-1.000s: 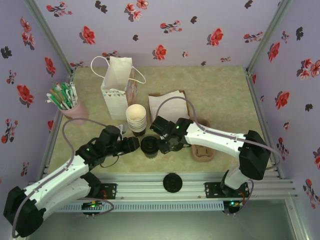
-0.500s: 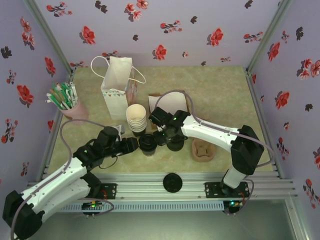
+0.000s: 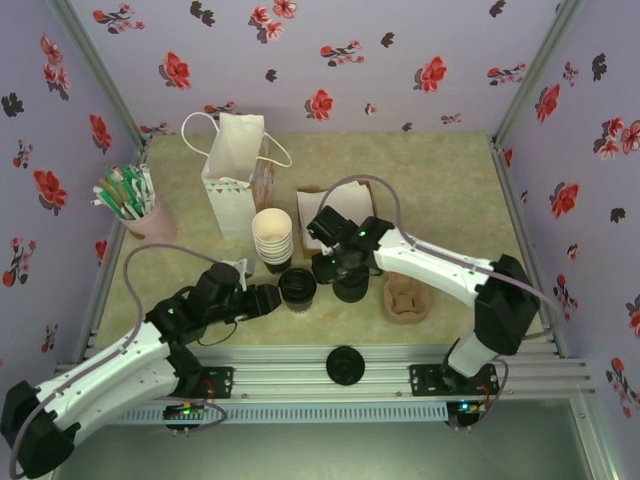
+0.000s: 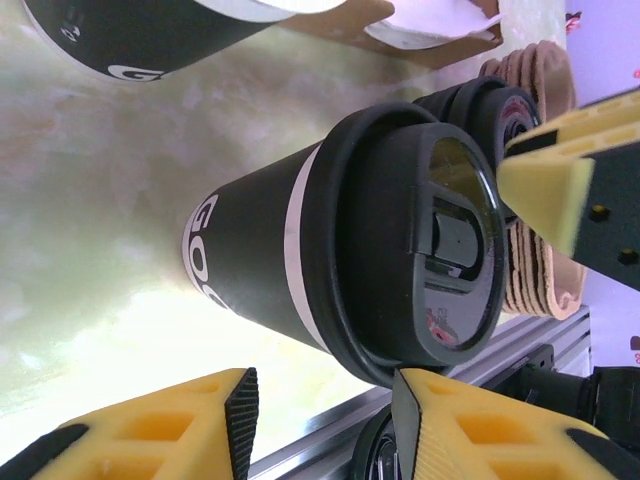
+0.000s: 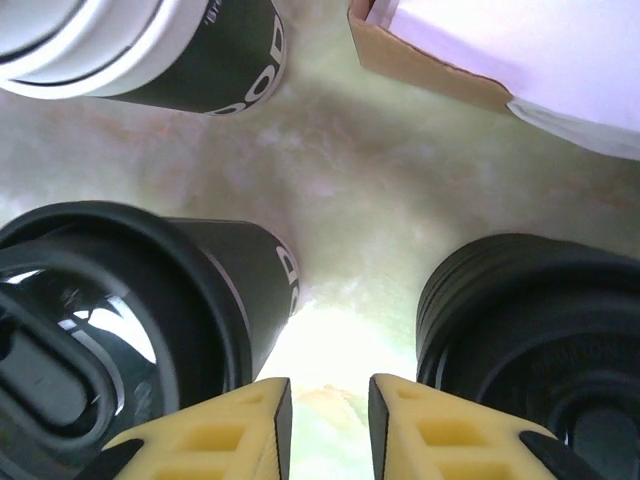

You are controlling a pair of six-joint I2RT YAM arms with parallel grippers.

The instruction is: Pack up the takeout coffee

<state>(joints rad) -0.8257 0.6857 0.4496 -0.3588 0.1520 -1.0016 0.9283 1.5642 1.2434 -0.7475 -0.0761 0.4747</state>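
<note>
One takeout coffee point(image 4: 300, 250) stands beside left end effector point(image 4: 325, 392).

Takeout coffee point(image 4: 300, 250): matt dark paper wall, glossy black plastic lid point(image 4: 440, 240). Tabletop point(image 4: 100, 200) smooth, faintly glossy.

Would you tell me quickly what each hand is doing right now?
Left hand: open, holding nothing, lidded cup just ahead.
Right hand: barely open, holding nothing.
</note>
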